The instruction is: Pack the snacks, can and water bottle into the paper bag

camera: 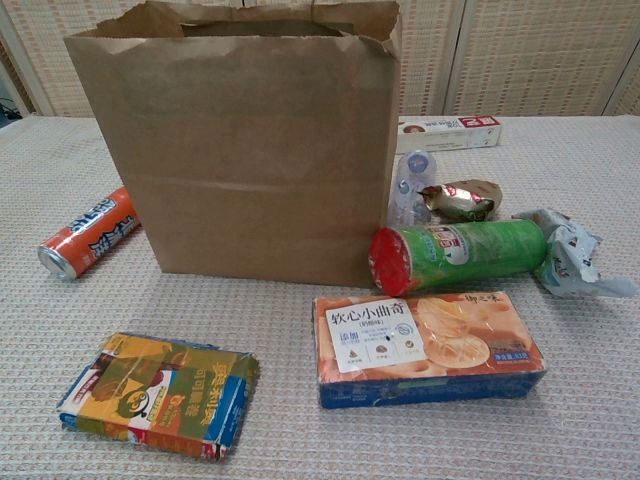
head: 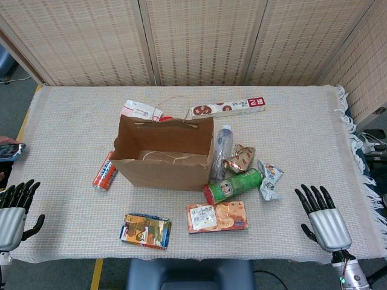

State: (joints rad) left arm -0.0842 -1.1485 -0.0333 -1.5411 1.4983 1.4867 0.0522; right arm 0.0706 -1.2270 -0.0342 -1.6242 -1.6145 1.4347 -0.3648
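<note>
Woven screens [head: 199, 39] in both views.

Both hands are showing only in the head view, at the near edge of the scene. The left hand [head: 13, 211] is sitting at the near left corner, back facing up, its dark fingers [head: 18, 192] pointing toward the far side and lying close together, the thumb sticking out to the right. It is holding nothing. The right hand [head: 323, 219] is sitting at the near right, back up as well, its fingers [head: 314, 196] fanning apart and pointing far-left, empty. Its wrist is running off the near edge, with a small green light glowing there.
</note>
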